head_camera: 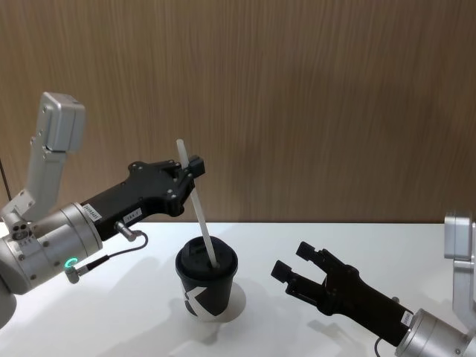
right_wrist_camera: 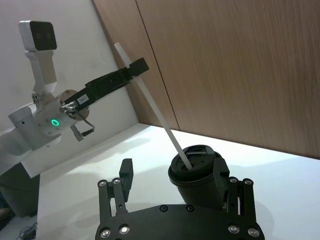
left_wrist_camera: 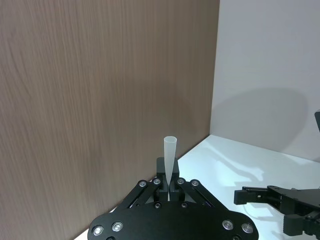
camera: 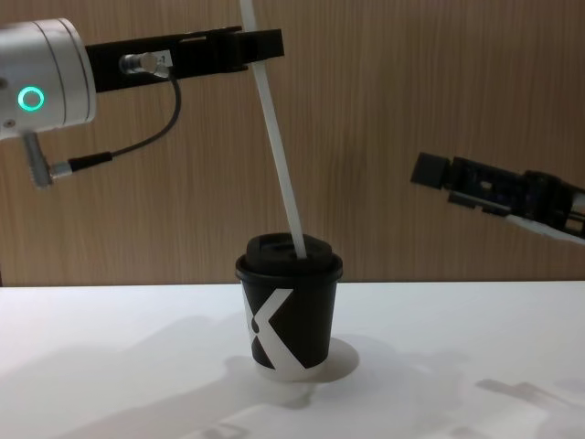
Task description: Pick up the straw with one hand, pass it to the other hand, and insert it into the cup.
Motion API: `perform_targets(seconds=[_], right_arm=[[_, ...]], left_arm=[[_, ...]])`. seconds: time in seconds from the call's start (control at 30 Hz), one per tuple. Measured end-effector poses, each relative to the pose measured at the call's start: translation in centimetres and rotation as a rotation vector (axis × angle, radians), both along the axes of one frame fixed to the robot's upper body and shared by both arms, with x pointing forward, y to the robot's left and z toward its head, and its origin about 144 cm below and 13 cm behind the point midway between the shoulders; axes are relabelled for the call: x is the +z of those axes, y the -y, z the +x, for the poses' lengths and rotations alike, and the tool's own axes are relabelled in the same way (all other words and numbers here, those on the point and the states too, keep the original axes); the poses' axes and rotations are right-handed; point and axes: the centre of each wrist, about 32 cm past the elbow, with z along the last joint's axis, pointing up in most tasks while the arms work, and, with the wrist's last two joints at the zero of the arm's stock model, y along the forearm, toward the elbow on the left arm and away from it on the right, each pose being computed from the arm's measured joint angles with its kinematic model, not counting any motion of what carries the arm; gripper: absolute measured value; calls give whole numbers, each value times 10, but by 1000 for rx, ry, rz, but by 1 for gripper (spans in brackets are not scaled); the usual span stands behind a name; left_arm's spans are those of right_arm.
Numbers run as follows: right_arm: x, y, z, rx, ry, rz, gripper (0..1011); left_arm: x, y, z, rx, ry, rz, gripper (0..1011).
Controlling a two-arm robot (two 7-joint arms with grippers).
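The white straw (head_camera: pixel 199 212) leans with its lower end in the lid hole of the black cup (head_camera: pixel 207 288), which stands upright on the white table. My left gripper (head_camera: pixel 190 169), black with a silver wrist and green ring light, is shut on the straw near its upper end, above and to the left of the cup. From the left wrist view the straw tip (left_wrist_camera: pixel 170 150) sticks out between the shut fingers. My right gripper (head_camera: pixel 291 260) hovers open and holds nothing, to the right of the cup and apart from it. The chest view shows the straw (camera: pixel 279 137) slanting into the cup (camera: pixel 288 315).
A wood-panelled wall (head_camera: pixel 312 97) stands close behind the white table (head_camera: pixel 111 312). A white side wall (left_wrist_camera: pixel 270 75) meets the wood panel at a corner.
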Motion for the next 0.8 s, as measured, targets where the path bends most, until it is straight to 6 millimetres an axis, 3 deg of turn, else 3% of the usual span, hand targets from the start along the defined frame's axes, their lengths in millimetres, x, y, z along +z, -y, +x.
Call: perform_targets(seconds=[0.8], right_arm=[[0, 0, 0, 0, 0, 0, 1001]], left_arm=[[-12, 1, 8, 2, -36, -12, 16]])
